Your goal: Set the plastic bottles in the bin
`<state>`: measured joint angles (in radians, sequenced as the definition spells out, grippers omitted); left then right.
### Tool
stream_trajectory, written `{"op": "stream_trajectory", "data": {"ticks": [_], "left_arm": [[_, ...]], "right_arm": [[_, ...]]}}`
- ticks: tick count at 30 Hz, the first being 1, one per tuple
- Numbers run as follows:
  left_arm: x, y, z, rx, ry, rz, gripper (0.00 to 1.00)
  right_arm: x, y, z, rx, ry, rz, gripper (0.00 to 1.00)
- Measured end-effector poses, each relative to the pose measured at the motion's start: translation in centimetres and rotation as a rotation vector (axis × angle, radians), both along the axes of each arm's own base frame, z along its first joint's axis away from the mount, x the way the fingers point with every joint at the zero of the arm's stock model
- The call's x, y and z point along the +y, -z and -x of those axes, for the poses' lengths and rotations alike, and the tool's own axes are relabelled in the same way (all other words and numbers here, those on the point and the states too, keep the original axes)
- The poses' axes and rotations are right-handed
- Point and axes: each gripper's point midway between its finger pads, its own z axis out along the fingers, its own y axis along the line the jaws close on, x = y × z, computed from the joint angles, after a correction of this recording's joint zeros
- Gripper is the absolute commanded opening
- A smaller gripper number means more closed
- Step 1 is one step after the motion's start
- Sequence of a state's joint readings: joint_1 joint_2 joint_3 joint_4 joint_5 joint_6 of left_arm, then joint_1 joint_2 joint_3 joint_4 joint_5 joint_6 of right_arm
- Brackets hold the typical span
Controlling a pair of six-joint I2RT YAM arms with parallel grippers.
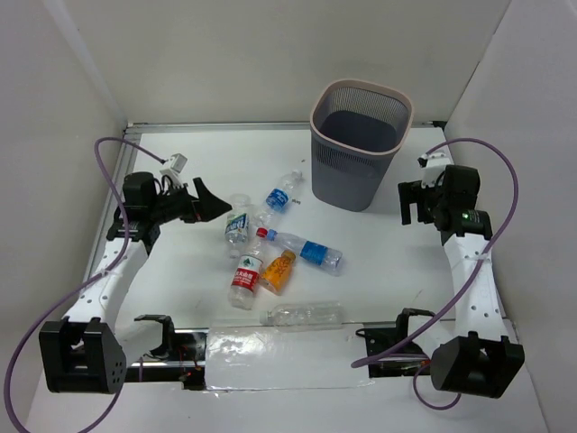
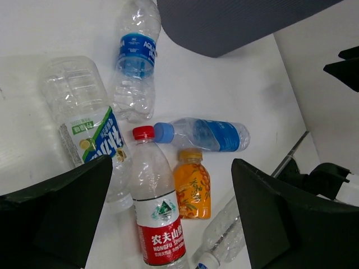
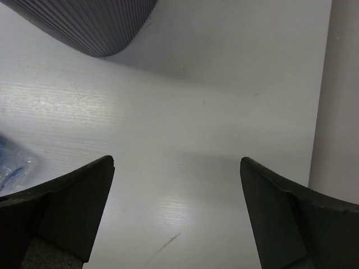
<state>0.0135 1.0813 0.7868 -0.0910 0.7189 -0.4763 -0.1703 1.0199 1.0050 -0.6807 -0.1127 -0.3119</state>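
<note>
The bench [image 1: 379,244] carried all task items. The bin [image 1: 356,176] stood upright at the far side, right of centre, its mouth open upward. That position probably let either arm drop into it.

The left arm [image 1: 117,271] held its jaws fully open and empty, aimed across the cluster, apparently to frame a first pick. The right arm [image 1: 473,271] held its jaws equally wide and empty over bare bench just beside the bin, with no bottle between them.

Six bottles lay on their sides mid-bench, none in the bin:
- clear bottle [image 1: 305,315], nearest the arms
- green bottle [image 1: 237,225]
- two blue bottles [image 1: 311,251], [image 1: 281,197]
- red bottle [image 1: 245,273], touching the orange one
- orange bottle [image 1: 279,271]
</note>
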Motion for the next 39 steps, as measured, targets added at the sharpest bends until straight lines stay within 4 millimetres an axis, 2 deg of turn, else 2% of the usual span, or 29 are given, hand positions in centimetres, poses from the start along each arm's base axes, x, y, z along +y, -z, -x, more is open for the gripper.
{"op": "stream_trajectory", "data": {"ticks": [6,8,9,10,11,12,13,14,16,17,18,19,21,23,30,34,37,38,39], "left_arm": [[-1.1,1.2,0.8,0.030,0.024,-0.048,1.00],[-1.4,1.8,1.1,0.047,0.023,-0.064,0.98],[-1.6,2.1,1.2,0.054,0.021,-0.075,0.92],[-1.7,2.4,1.3,0.067,0.016,-0.083,0.83],[-1.8,2.8,1.5,0.080,0.009,-0.094,0.45],[-1.9,3.1,1.6,0.095,0.000,-0.104,0.34],[-2.0,3.5,1.6,0.103,-0.007,-0.125,0.32],[-2.0,3.9,1.7,0.113,-0.016,-0.143,0.32],[-2.1,5.0,1.6,0.150,-0.040,-0.199,0.66],[-2.1,5.5,1.5,0.159,-0.049,-0.227,0.81],[-2.1,5.8,1.3,0.167,-0.062,-0.253,0.94],[-2.3,6.3,1.2,0.175,-0.073,-0.285,1.00],[-2.6,7.1,1.0,0.188,-0.097,-0.342,1.00],[-2.8,8.2,0.6,0.204,-0.123,-0.408,1.00],[-2.1,13.3,-0.3,0.275,-0.203,-0.626,1.00],[-2.0,15.3,-1.7,0.292,-0.240,-0.726,1.00],[-1.9,16.2,-2.7,0.296,-0.262,-0.763,0.89],[-1.9,16.4,-3.0,0.296,-0.267,-0.771,0.83],[-2.0,16.6,-3.3,0.297,-0.271,-0.773,0.69]], "right_arm": [[0.9,-0.4,1.3,0.001,-0.126,0.046,1.00],[1.9,-0.7,1.9,-0.006,-0.203,0.048,0.90],[2.6,-0.8,2.3,-0.010,-0.257,0.047,0.72],[3.3,-0.8,2.7,-0.013,-0.318,0.044,0.65],[4.0,-0.7,3.1,-0.011,-0.376,0.043,0.62],[4.8,-0.7,3.5,-0.012,-0.435,0.037,0.62],[5.6,-0.5,3.9,-0.012,-0.498,0.035,0.62],[6.3,-0.3,4.3,-0.012,-0.554,0.032,0.67],[8.1,0.6,5.2,0.002,-0.667,0.022,0.81],[9.3,1.2,5.7,0.012,-0.726,0.010,0.83],[10.3,1.7,6.1,0.024,-0.775,0.006,0.88],[11.4,2.2,6.6,0.040,-0.825,-0.004,0.90],[13.0,3.0,7.2,0.063,-0.893,-0.020,0.93],[13.7,3.4,7.3,0.082,-0.917,-0.028,0.96],[14.7,3.6,6.9,0.088,-0.923,-0.019,0.97],[14.8,3.5,6.6,0.082,-0.907,-0.032,0.97],[14.9,3.4,6.4,0.077,-0.899,-0.039,0.97],[14.9,3.4,6.4,0.076,-0.897,-0.040,0.97],[14.9,3.3,6.3,0.072,-0.897,-0.039,0.97]]}}
